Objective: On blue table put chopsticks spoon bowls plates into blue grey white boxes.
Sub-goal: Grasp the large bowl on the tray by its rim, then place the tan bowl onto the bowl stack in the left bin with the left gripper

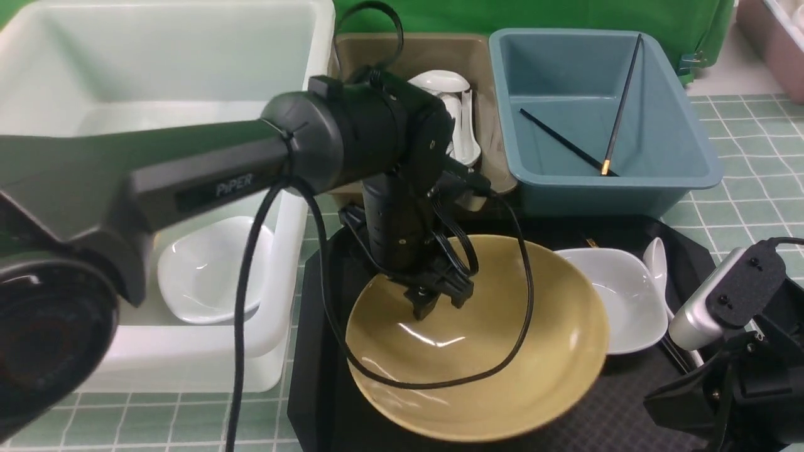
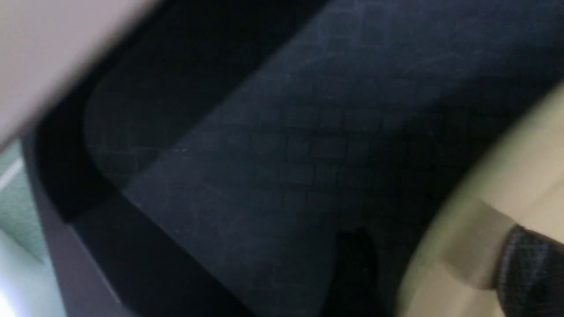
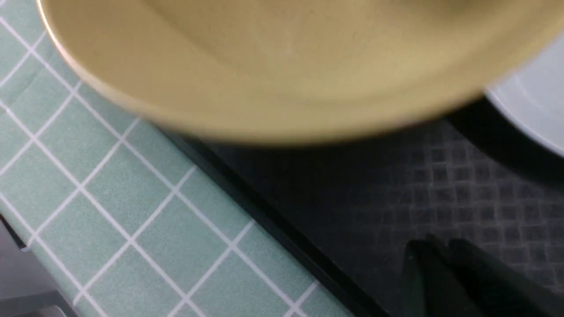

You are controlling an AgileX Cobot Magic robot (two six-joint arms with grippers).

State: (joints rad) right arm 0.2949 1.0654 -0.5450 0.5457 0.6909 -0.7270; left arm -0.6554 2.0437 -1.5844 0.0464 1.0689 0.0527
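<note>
Yellow and wide, the bowl [image 1: 490, 364] is taking up the middle of the black tray [image 1: 314, 389], nearer than all three boxes. The left gripper [image 1: 443, 304] is reaching down at the bowl's far-left rim and is closing on it. The left wrist view is heavily blurred, but it is showing a dark finger [image 2: 528, 268] with a grey pad beside the pale rim. In the right wrist view the bowl's rim is also smeared with blur.

Just right of the bowl, a white dish [image 1: 619, 295] is lying on the tray, its left edge meeting the bowl's rim in the front view. A white spoon [image 1: 656, 260] is lying along the dish's right side.

The right gripper [image 3: 440, 264] is hanging low over the near right part of the tray. Only its dark tips are showing, close side by side in the right wrist view, and whether they are pressed together cannot be told.

Beyond the tray, the white box [image 1: 301, 75] is standing at the left with a boxed dish [image 1: 210, 270] resting on its floor. The grey box [image 1: 408, 50] is sitting in the middle — white spoons [image 1: 455, 107] are piled inside it. The blue box [image 1: 691, 157] is standing at the far right, holding two black chopsticks [image 1: 622, 107], one leaning up against its far wall and the other lying slantwise on the floor. A green checked cloth [image 1: 741, 207] is covering the table under everything.
</note>
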